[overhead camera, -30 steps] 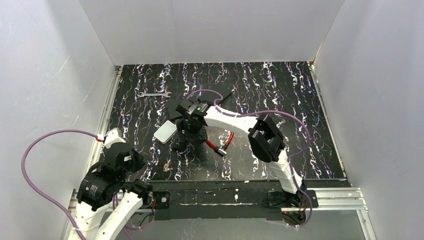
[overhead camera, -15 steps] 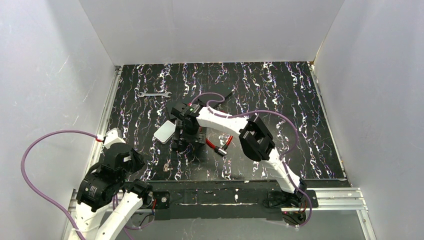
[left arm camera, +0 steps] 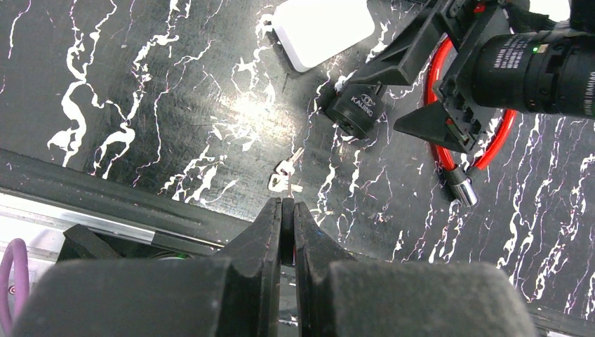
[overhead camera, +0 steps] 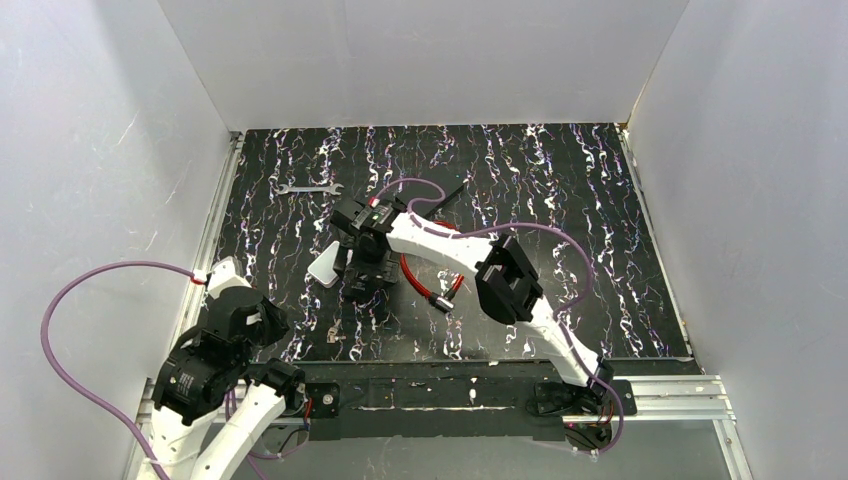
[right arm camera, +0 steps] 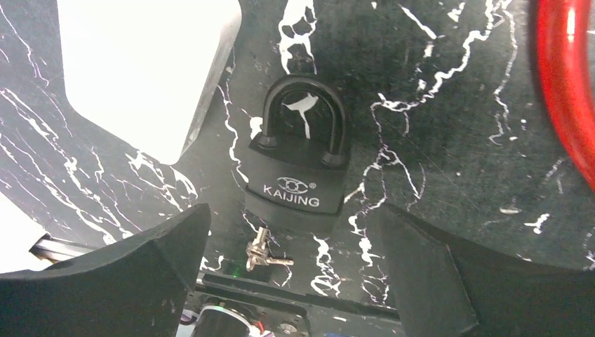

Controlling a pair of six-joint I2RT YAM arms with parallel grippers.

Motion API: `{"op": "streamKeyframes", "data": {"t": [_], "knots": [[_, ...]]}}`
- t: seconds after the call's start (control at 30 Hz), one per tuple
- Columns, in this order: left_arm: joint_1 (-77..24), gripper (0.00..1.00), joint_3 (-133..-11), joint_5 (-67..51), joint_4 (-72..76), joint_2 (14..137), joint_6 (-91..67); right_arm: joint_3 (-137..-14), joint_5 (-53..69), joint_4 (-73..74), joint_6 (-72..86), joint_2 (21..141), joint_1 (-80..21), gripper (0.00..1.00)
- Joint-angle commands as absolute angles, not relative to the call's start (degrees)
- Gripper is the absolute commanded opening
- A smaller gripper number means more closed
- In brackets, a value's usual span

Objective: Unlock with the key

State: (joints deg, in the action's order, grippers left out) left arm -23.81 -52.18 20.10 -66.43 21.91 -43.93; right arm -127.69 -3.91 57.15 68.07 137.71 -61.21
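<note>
Right claw (right arm camera: 289,214) is shifting leftward, hanging open astride the padlock (right arm camera: 298,179) marked KAIJING, the key (right arm camera: 262,254) lying just beside it; left claw (left arm camera: 288,210) is sitting clenched, empty.

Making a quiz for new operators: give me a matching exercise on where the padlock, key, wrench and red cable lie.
1 black KAIJING padlock
2 tiny silvery key on a ring
3 flat silver open-ended wrench
4 red cable loop

A far back left, lying alone
B just ahead of the shut left gripper
C directly below the open right gripper
D right of the padlock, right wrist view

Pairs: 1-C, 2-B, 3-A, 4-D
</note>
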Motion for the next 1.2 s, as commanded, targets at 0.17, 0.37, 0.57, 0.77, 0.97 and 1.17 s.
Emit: {"op": "streamKeyframes", "data": {"t": [0.17,0.37,0.57,0.77,0.97,1.17], "knots": [[-23.9,0.00,-51.7,21.2,-66.9,21.0,-44.0,-133.6,-6.2,58.5,69.1,143.0,-62.3,0.97],[-23.9,0.00,-51.6,21.2,-66.9,20.7,-44.1,-135.3,-7.7,59.0,67.4,144.7,-62.6,0.87],[-23.9,0.00,-51.7,21.4,-66.9,20.4,-44.1,-136.1,-6.2,62.6,65.0,147.4,-62.8,0.82],[-23.9,0.00,-51.7,21.4,-66.9,20.4,-44.1,-137.2,-4.8,64.9,61.1,149.7,-62.8,0.73],[-23.9,0.00,-51.7,21.4,-66.9,20.5,-44.3,-137.3,-3.1,63.7,58.6,150.8,-62.6,0.48],[-23.9,0.00,-51.7,21.4,-66.9,20.8,-44.2,-134.6,-1.7,60.3,58.4,147.3,-61.2,0.23]]}}
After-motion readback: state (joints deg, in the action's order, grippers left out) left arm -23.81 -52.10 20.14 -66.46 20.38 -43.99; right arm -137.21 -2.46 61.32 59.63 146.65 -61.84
